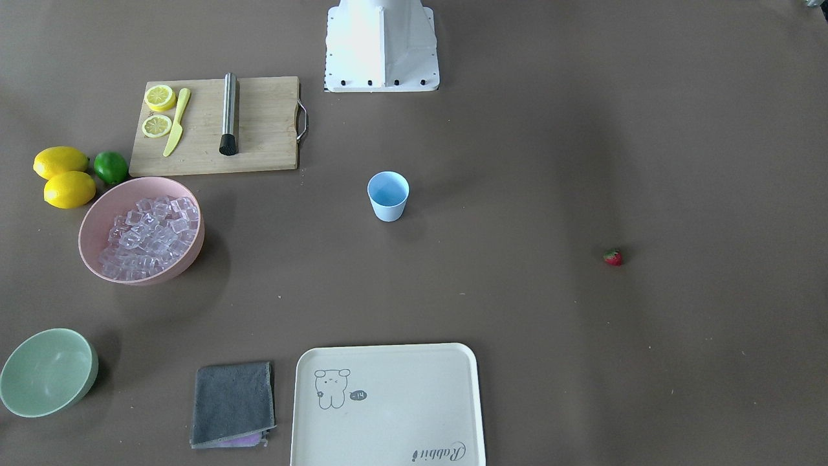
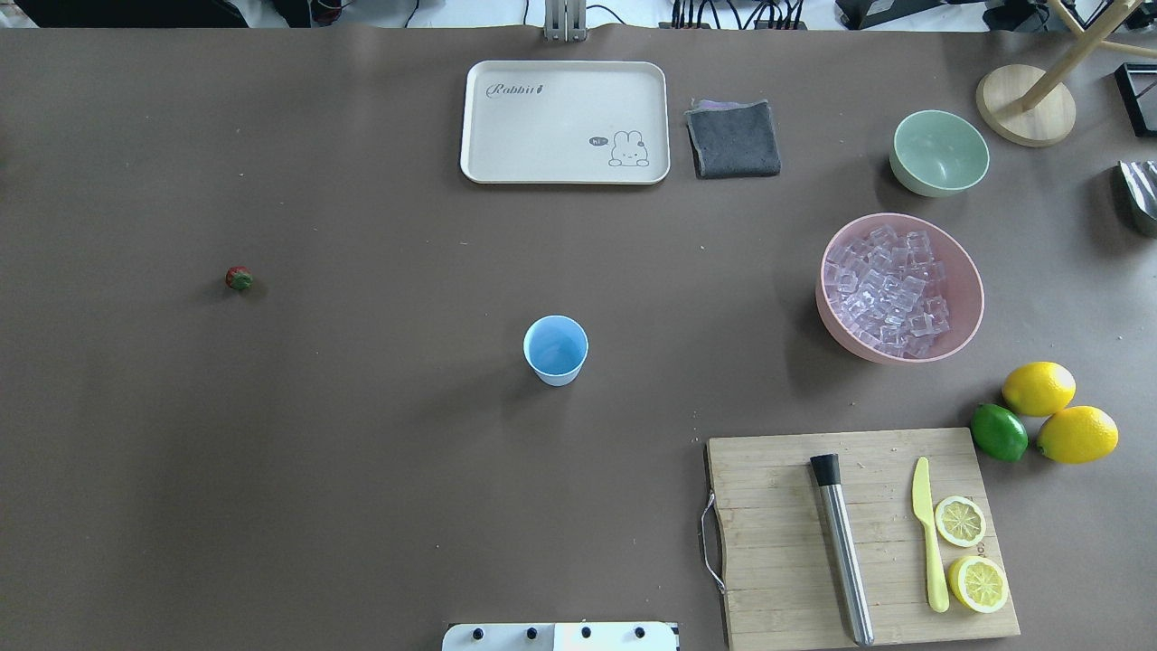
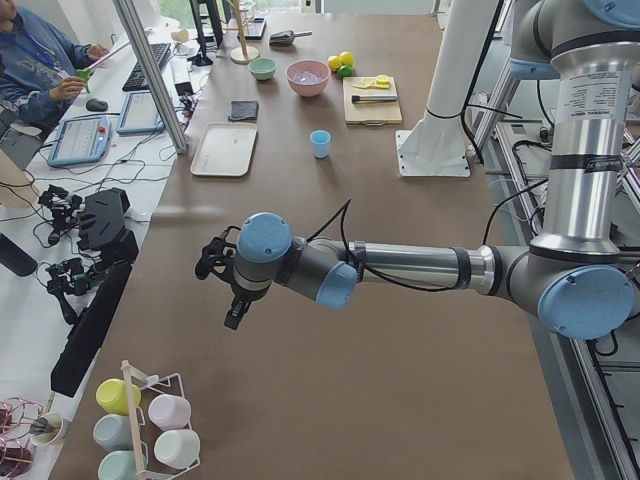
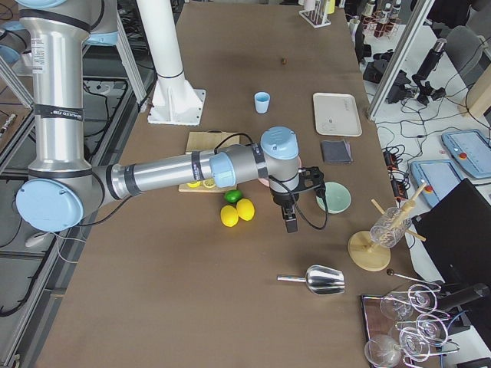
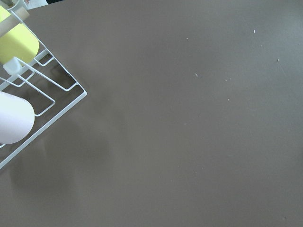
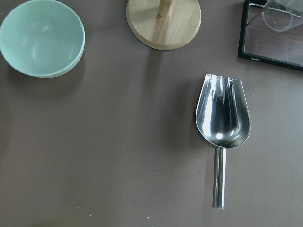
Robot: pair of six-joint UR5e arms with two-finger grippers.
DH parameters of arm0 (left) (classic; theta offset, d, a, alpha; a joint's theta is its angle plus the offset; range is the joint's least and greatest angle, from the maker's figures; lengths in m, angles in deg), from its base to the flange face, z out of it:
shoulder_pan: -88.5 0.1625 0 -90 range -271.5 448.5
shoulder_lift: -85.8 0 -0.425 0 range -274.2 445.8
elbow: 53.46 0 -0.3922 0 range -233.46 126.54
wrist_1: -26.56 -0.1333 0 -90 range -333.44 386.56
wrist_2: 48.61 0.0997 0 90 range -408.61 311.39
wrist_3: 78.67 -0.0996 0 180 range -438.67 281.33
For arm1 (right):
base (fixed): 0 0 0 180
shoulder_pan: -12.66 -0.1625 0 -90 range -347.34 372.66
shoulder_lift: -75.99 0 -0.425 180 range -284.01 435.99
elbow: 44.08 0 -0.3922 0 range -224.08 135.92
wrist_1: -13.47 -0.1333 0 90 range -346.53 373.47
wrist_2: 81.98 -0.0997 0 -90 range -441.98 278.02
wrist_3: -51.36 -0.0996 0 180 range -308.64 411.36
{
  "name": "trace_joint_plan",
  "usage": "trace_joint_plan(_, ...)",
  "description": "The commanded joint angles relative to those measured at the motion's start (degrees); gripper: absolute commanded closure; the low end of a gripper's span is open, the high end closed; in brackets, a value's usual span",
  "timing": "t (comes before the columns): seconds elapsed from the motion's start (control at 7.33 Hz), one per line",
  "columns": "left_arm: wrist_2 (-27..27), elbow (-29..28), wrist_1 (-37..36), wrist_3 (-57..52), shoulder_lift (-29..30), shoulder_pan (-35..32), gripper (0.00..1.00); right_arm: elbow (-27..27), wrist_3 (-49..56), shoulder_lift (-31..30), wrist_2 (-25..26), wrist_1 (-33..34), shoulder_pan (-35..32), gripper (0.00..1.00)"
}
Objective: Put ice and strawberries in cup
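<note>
The light blue cup (image 1: 388, 194) stands upright and empty mid-table, also in the overhead view (image 2: 555, 349). The ice (image 2: 886, 289) is piled in a pink bowl (image 2: 974, 298). One red strawberry (image 2: 239, 278) lies alone on the robot's left side of the table (image 1: 612, 257). My left gripper (image 3: 232, 320) hangs over bare table far from the cup, near a cup rack. My right gripper (image 4: 291, 226) hangs near the green bowl and a metal scoop. Both show only in the side views, so I cannot tell whether they are open or shut.
A metal scoop (image 6: 222, 118) lies below my right wrist, beside a green bowl (image 6: 41, 38) and a wooden stand (image 6: 163, 21). A cutting board (image 2: 777, 542) holds a muddler, knife and lemon slices. A tray (image 2: 565, 122), cloth (image 2: 734, 137), lemons and a cup rack (image 5: 47, 101) are around.
</note>
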Motion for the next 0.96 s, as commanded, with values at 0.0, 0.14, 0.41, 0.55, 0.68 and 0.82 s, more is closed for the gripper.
trace_joint_plan(0.0, -0.12, -1.12, 3.08, 0.39, 2.06, 1.34, 0.02, 1.00, -4.04, -0.01, -3.30, -5.89, 1.51, 0.00)
trace_joint_plan(0.14, 0.14, -1.21, 3.08, 0.48, 2.24, 3.35, 0.02, 0.82, -9.38, 2.70, -3.84, -5.80, 4.75, 0.00)
trace_joint_plan(0.41, 0.15, -1.13, 3.17, 6.32, 2.16, 5.56, 0.02, -1.62, -24.12, 3.60, -3.41, -6.15, 12.65, 0.00)
trace_joint_plan(0.55, 0.23, -1.47, 3.17, 10.11, 2.16, 5.83, 0.02, -4.25, -31.24, 3.87, -2.53, -6.16, 16.78, 0.00)
trace_joint_plan(0.68, -0.03, -1.30, 3.09, 17.28, 2.16, 6.18, 0.02, -6.10, -38.28, 5.00, 0.43, -6.16, 21.61, 0.00)
trace_joint_plan(0.82, -0.12, -0.87, 3.35, 24.83, 2.50, 7.49, 0.02, -6.64, -45.74, 7.01, 5.25, -6.16, 27.05, 0.00)
